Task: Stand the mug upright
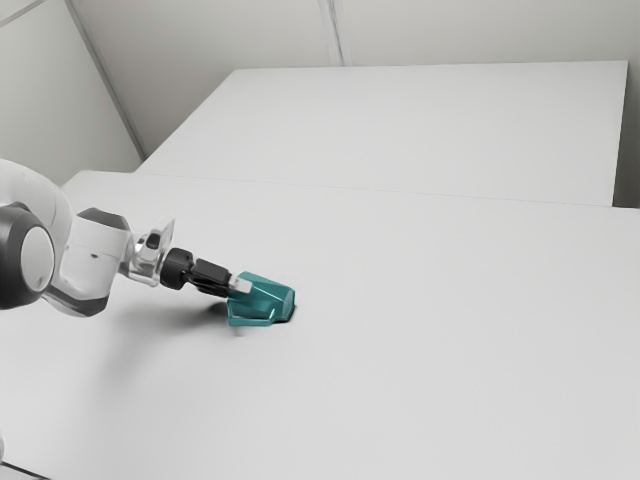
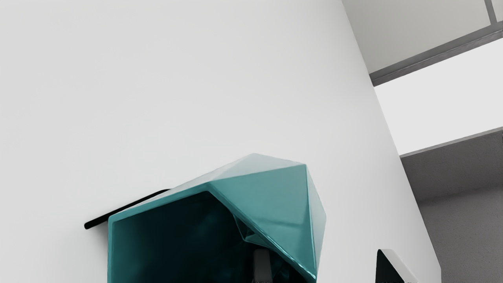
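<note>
The gripper is at the open end of the teal faceted mug, which lies tipped over on its side, its mouth facing the hand. In the wrist view, the gripper has its fingers spread wide: one tip reaches inside the mouth of the mug, the other stands outside beyond the wall. That wall lies between them, with a gap to the outer finger. The mug's far base is hidden from the hand's camera.
The white tabletop extends around the mug. Behind it in the exterior view stands another white surface. A thin black strip shows beside the mug in the wrist view.
</note>
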Controlling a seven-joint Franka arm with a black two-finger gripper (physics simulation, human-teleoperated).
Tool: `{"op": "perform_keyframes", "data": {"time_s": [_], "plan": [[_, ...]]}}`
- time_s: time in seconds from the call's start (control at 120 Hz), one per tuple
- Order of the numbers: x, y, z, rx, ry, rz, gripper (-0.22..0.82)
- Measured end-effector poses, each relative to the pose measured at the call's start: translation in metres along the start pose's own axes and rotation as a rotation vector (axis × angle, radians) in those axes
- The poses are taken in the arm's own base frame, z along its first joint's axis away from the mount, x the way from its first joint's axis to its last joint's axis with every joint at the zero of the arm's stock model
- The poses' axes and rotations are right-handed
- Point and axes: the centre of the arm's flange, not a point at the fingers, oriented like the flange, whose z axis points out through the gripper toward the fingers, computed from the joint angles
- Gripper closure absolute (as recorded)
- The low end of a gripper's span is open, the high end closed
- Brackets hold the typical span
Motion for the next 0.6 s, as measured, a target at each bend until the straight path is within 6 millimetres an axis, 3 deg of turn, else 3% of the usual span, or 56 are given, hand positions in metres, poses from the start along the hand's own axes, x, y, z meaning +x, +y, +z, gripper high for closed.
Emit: {"op": "perform_keyframes", "data": {"time_s": [0.267,0.6], "plan": [[0.001,0.002,0.003,-0.015,0.013,0.011,0.64],[0.005,0.010,0.012,-0.042,0.021,0.028,0.76]]}}
